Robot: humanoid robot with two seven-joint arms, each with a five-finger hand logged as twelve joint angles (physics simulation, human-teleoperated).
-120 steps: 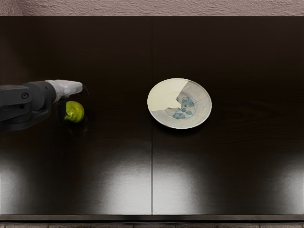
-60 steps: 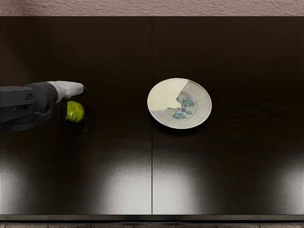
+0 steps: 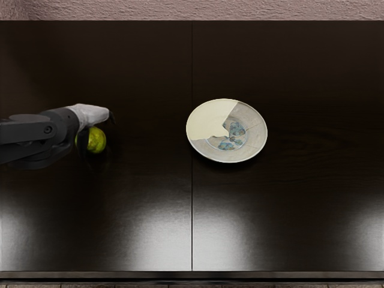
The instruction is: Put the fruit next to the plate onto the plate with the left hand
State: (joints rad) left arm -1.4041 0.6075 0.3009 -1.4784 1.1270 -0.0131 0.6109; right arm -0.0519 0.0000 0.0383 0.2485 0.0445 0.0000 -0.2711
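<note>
A small yellow-green fruit (image 3: 96, 140) lies on the dark table, well to the left of the plate (image 3: 207, 119). The plate is shallow, cream and grey with a blue pattern in its middle, and nothing lies on it. My left arm comes in from the left edge, and my left hand (image 3: 101, 125) hangs right over the fruit, with its pale wrist cover just above the fruit's top. The arm hides the fruit's upper left part. The hand's dark parts merge with the dark table. The right arm is out of view.
The dark glossy table (image 3: 192, 228) has a seam down its middle, just left of the plate. A wide stretch of bare tabletop separates the fruit from the plate. A rough wall (image 3: 192, 9) runs along the table's far edge.
The left arm has reached a little further right and lowered over the fruit, covering more of it. The fruit looks shifted very slightly up and right. The plate has not moved.
</note>
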